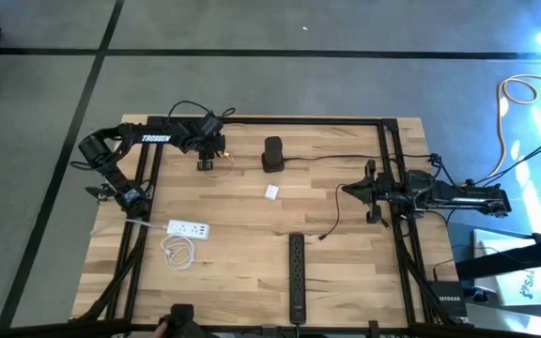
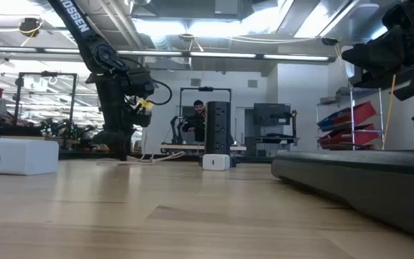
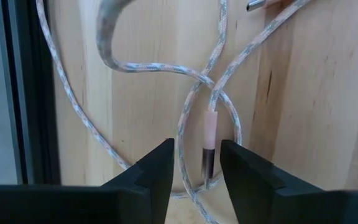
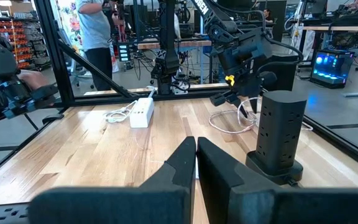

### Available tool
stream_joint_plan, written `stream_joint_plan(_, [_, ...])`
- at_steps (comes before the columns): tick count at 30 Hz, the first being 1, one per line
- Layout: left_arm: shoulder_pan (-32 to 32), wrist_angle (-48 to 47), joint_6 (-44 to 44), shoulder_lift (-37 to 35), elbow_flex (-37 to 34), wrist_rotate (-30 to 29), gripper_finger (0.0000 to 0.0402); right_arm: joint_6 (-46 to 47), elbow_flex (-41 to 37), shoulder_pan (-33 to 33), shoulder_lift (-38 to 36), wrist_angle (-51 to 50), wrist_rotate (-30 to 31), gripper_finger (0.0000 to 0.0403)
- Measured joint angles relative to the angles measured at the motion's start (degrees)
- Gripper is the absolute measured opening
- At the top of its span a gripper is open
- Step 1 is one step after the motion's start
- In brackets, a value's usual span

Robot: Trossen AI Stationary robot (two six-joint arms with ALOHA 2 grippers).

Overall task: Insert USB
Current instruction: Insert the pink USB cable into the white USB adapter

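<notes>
Now the left pincer [image 3: 196, 163] hangs spread over the braided USB cable [image 3: 211, 127] near the table's [image 1: 252, 272] far left edge, fingers straddling the plug for a clean pinch, while the right pincer [image 4: 196, 149] waits pressed together by the right edge.

Wooden table [image 1: 242, 249] carries power strips [image 1: 296, 277], cables [image 1: 178, 252].

A pale braided cable [image 3: 114, 61], flecked grey and pink, ends in a pink sleeve and dark metal plug [image 3: 208, 163]. It lies on the light, striped wooden table [image 1: 242, 235]. The upright tower socket [image 1: 272, 154] and long flat power strip [image 1: 296, 277] are black; the small power strip [image 1: 188, 228] is white.
</notes>
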Motion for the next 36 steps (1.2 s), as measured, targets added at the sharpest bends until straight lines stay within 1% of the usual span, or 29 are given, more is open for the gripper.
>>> stream_joint_plan(6, [-0.02,-0.39,-0.36,0.04,-0.08,0.28,0.0056,-0.02,0.02,0.00,-0.02,0.00,0.00,0.0001])
stream_joint_plan(13, [-0.13,-0.48,-0.23,0.11,-0.12,-0.09,0.0014,-0.01,0.00,0.00,-0.01,0.00,0.02,0.0001])
stream_joint_plan(15, [-0.13,-0.41,0.03,0.11,-0.12,-0.30,0.0007,-0.02,0.00,0.02,0.00,0.00,0.00,0.0001])
stream_joint_plan(19, [-0.64,-0.45,-0.96,-0.07,-0.12,-1.86,0.0006,-0.02,0.02,0.00,-0.02,0.00,0.00,0.0001])
stream_joint_plan(22, [-1.53,-2.38,-2.36,-1.09,-0.16,-2.82,0.0006,0.00,0.01,0.01,-0.02,0.00,0.01,0.0001])
stream_joint_plan(25, [-2.42,-5.78,-6.52,-3.14,1.36,-2.78,0.0005,-0.02,0.00,0.02,0.00,0.00,0.01,0.0001])
stream_joint_plan(32, [-3.00,-12.51,-21.53,-11.39,6.80,-1.50,0.0004,-0.02,0.02,0.00,-0.02,0.00,0.00,0.0001])
stream_joint_plan(36, [-3.06,-19.16,-30.06,-16.33,10.26,5.76,0.0004,-0.02,0.00,0.00,-0.01,0.02,0.02,0.0001])
